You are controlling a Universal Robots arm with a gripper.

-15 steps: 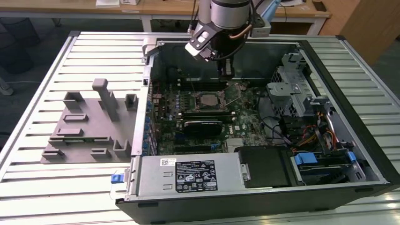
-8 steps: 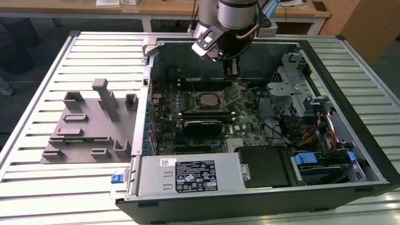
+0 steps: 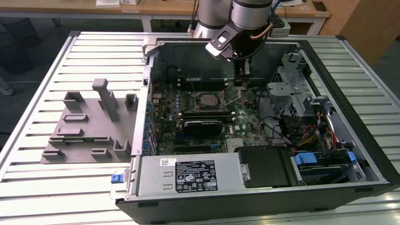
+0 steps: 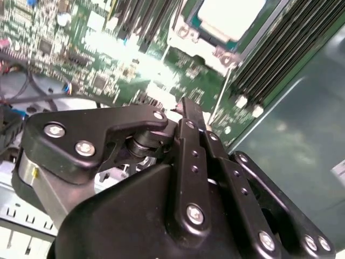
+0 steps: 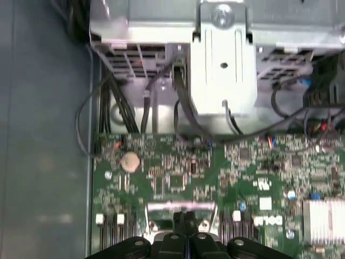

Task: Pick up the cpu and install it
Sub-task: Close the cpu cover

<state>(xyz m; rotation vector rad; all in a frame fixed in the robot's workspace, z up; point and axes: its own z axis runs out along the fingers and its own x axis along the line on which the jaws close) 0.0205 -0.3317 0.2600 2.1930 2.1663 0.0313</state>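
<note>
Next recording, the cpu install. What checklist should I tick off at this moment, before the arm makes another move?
1. Load in the pincer: ok. It is shut, with nothing between its fingers.
2. The cpu in place: ok. Its pale top lies inside the socket frame.
3. The cpu seated flat: cannot tell.
4. The lever latched: not ok. It looks raised beside the socket frame.
5. The pincer clear of the motherboard: cannot tell. Its tip hangs low over the board, close to the lever.
</note>
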